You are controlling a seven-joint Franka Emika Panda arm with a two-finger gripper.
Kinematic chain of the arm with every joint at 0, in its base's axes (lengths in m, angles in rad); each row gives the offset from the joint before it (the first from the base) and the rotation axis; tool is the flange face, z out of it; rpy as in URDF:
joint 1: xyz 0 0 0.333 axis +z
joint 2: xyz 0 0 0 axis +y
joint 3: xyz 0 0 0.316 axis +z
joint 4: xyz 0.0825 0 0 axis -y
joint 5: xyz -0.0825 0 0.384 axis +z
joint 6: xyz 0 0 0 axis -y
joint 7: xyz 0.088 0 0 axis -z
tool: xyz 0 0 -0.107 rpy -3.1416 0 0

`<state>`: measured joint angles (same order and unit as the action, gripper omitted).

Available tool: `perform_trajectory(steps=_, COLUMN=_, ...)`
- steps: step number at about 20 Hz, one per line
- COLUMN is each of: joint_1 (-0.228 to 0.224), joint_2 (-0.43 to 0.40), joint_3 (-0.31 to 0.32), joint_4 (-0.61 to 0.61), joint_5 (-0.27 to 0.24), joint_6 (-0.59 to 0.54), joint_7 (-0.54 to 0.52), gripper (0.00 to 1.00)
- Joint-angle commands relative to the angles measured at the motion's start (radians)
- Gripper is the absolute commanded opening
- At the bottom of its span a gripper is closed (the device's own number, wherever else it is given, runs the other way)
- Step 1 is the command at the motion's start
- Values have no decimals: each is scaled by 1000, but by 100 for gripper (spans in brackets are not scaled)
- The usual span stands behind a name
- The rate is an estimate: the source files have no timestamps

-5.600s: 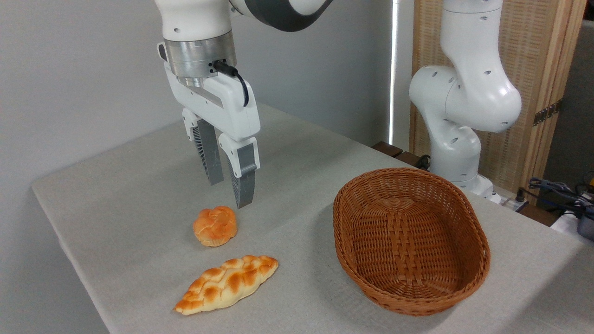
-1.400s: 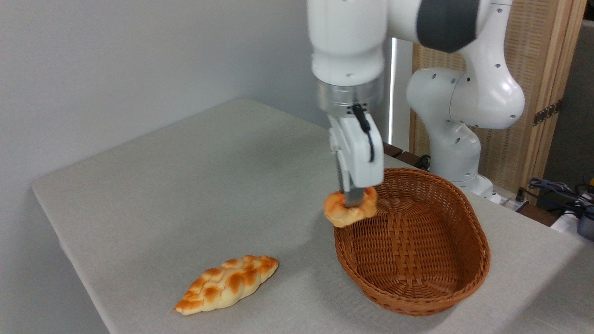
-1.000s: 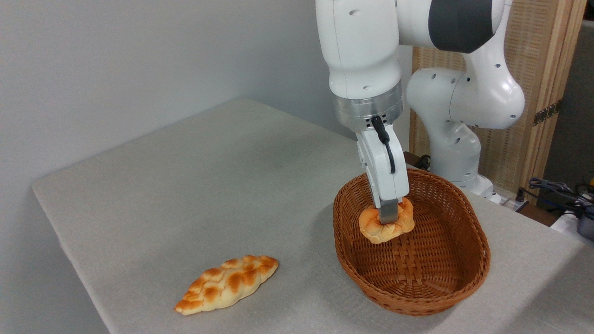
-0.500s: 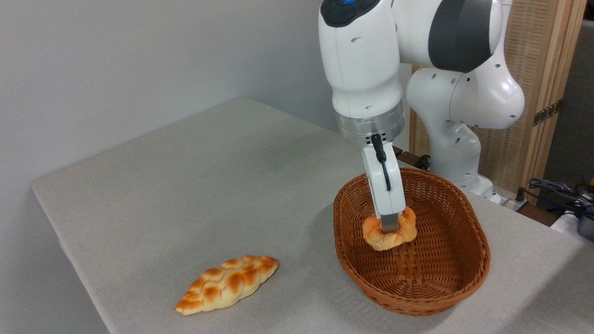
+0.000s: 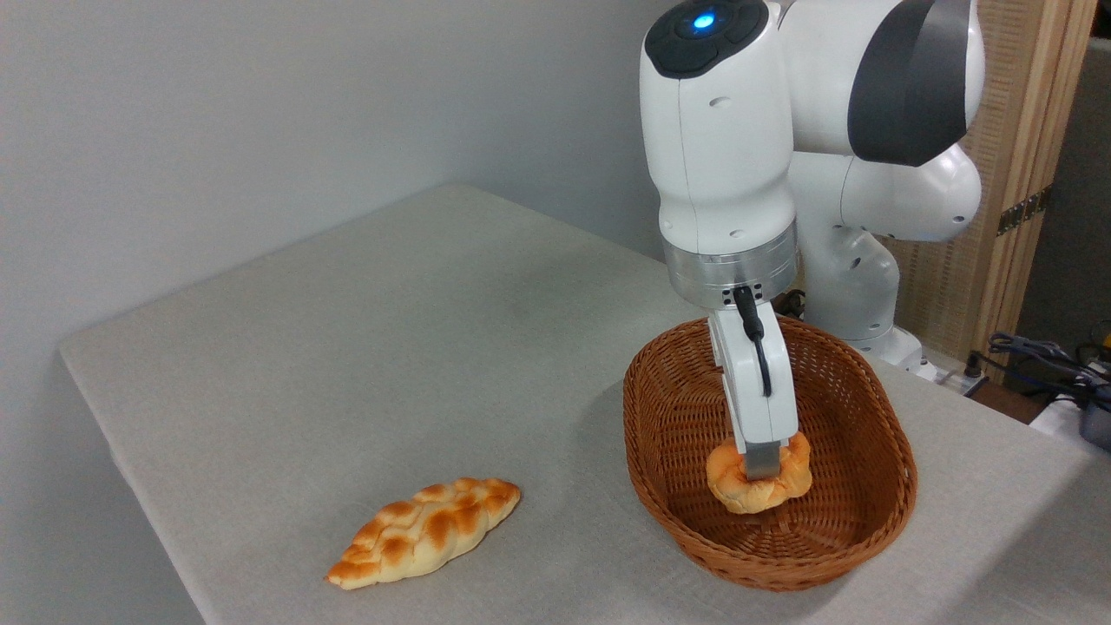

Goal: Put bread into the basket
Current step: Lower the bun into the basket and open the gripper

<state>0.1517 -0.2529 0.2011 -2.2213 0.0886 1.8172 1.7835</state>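
One bread (image 5: 753, 488) pinched by the gripper (image 5: 762, 473) inside one basket (image 5: 855, 529), one braided loaf (image 5: 424, 531) well apart

We see only near finger (image 5: 762, 460) against bun (image 5: 738, 491); far finger hidden. Bun's contact with basket (image 5: 668, 486) floor unclear to us. Arm (image 5: 720, 156) top cut off.

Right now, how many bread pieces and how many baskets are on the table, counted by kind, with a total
Round knotted bun, held by the gripper inside the basket: 1
Long braided loaf, lying on the table: 1
Wicker basket: 1
Total: 3 things, 2 of them bread
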Motion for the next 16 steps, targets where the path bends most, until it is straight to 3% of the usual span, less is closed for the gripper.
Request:
perform_trajectory(steps=1, joint_1=-12, joint_2=-5, joint_3=12, joint_4=-1, joint_5=17, joint_6=13, joint_7=13, gripper=99)
perform_trajectory(steps=16, joint_1=-17, joint_2=-9, joint_3=11, joint_4=29, joint_5=16, joint_6=11, joint_7=11, gripper=100)
